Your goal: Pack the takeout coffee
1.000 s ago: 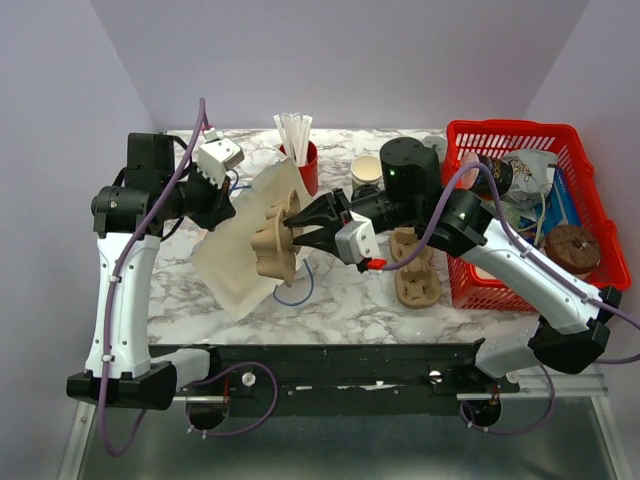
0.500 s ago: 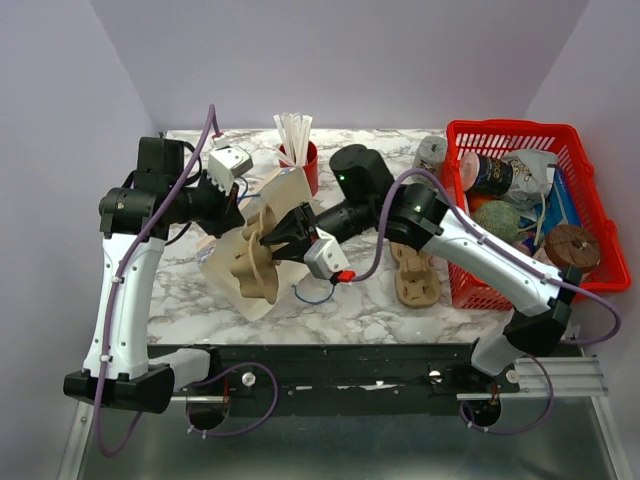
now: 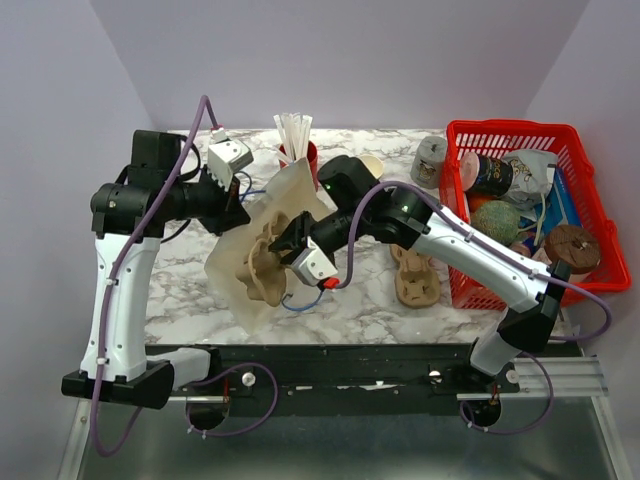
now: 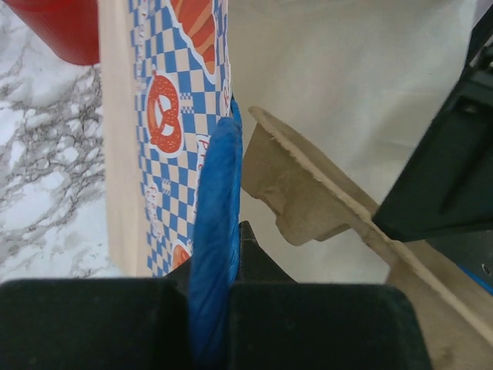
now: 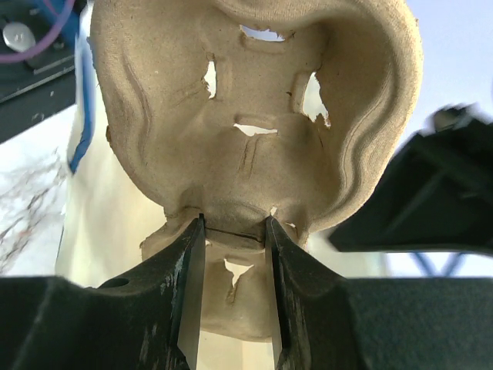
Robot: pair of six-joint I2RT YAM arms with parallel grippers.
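Of the takeout coffee only a cream rim (image 3: 373,164) peeks out behind my right arm; no lid shows. My left gripper (image 3: 234,208) is shut on the blue handle (image 4: 216,231) of a cream paper bag (image 3: 232,278) with a blue pretzel-print panel (image 4: 173,116), and holds the bag up off the table. My right gripper (image 3: 287,245) is shut on the centre rib of a brown pulp cup tray (image 5: 254,116). That tray (image 3: 268,262) stands on edge in the bag's mouth, and its rim (image 4: 308,185) shows beside the handle.
A second pulp tray (image 3: 415,277) lies on the marble table (image 3: 180,290) beside a red basket (image 3: 560,135) full of mixed items. A red cup of white straws (image 3: 300,150) stands at the back, and a grey-green container (image 3: 432,158) near the basket. The bag's other blue handle hangs from its edge.
My right arm has swung left and nearer, carrying the tray deeper into the bag. The bag has shifted and turned with it while my left gripper kept hold of the handle.
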